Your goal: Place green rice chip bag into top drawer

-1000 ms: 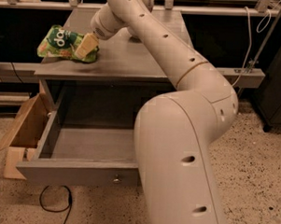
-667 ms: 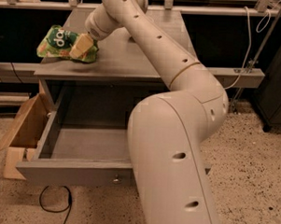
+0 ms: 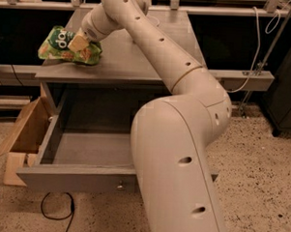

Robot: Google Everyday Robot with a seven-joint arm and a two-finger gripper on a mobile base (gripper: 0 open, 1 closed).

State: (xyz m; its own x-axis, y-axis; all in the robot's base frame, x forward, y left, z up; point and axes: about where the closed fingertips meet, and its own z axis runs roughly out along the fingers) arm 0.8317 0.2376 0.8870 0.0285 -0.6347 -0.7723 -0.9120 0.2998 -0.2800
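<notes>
1. You can see the green rice chip bag (image 3: 54,48) lying on top of the table (image 3: 138,64), at the table's front left corner. It is crumpled, and its dark round logo faces up.
2. The gripper (image 3: 77,41) is right on the bag, touching its top, over that same corner of the table. You cannot tell if the gripper is apart or clamped on the bag.
3. The big pale arm (image 3: 173,138) rises in front of the table's right half and reaches back across the table top to the bag.
4. The top drawer (image 3: 75,178) sits just under the table top and is pulled far out toward you. Its small round knob (image 3: 119,186) shows on the front panel, beside the arm.
5. A brown cardboard box (image 3: 26,132) stands on the floor, touching the left side of the drawer, under the table's left edge.
6. A black cable (image 3: 56,213) loops on the floor in front of the table, below the drawer front.
</notes>
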